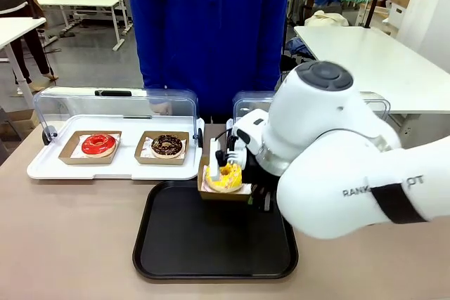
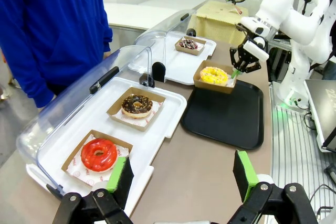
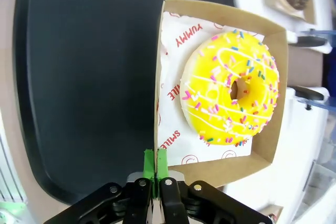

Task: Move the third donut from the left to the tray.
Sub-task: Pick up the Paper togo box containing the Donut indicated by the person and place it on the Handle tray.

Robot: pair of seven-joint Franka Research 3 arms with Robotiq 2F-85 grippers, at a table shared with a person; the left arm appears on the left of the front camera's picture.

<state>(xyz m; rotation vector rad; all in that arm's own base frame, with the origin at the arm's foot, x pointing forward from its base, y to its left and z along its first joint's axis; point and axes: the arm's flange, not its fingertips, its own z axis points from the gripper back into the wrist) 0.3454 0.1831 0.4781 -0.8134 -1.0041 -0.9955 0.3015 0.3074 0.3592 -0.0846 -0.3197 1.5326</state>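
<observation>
**Yellow donut carried to the tray's edge**

The right claw (image 3: 156, 167), its green pads pressed together on the wall of the cardboard holder (image 3: 265, 156), holds the third donut (image 1: 223, 175) at the far rim of the black tray (image 1: 176, 244), apparently not yet set down. The lift from the white display tray (image 2: 181, 66) looks done; lowering and release remain. The left claw (image 2: 182, 174) hangs spread and empty above the desk (image 1: 70, 244), near the red-iced donut (image 2: 98, 154). A person in blue stands across the desk
</observation>
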